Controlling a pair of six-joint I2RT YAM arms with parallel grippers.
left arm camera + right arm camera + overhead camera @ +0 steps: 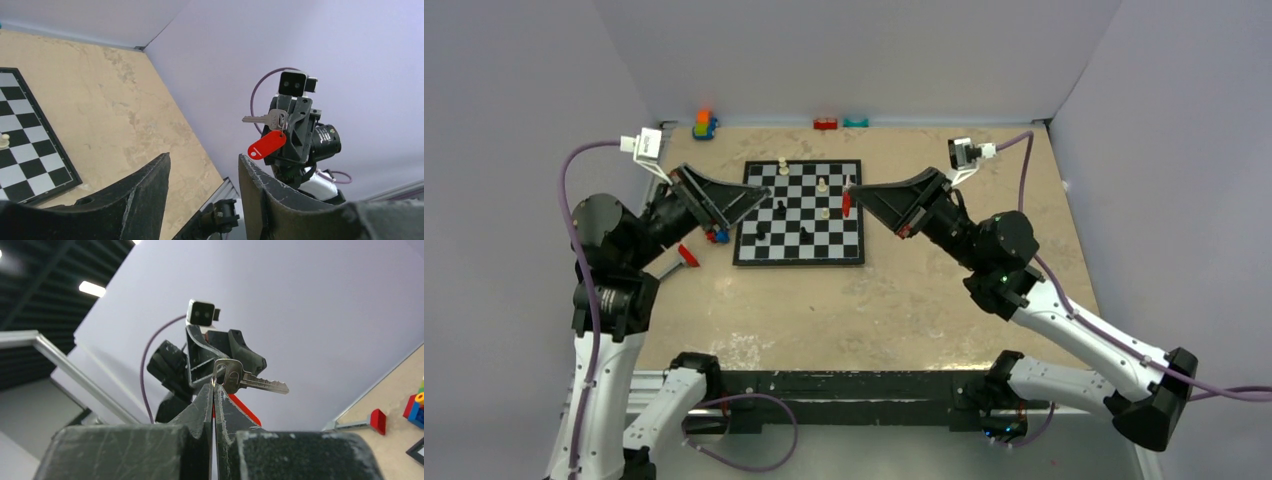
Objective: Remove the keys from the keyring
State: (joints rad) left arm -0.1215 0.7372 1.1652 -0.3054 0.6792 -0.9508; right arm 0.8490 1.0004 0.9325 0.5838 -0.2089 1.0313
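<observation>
My right gripper [855, 193] is raised over the chessboard's right part and is shut on a thin keyring [215, 373]. A silver key [252, 383] and a red tag [246, 413] hang from the ring. In the left wrist view the key [263, 119] and the tag [267, 144] show at the right gripper's tips. The tag also shows in the top view [846, 204]. My left gripper [762, 193] is open and empty [204, 156]. It faces the right gripper from the left, a short gap away.
A chessboard [844, 250] with several pieces lies at the table's middle. A grey-handled tool with a red head [687, 255] and a small blue and red piece [716, 236] lie left of the board. Toy blocks [705, 124] and two small bricks [825, 123] sit along the back wall.
</observation>
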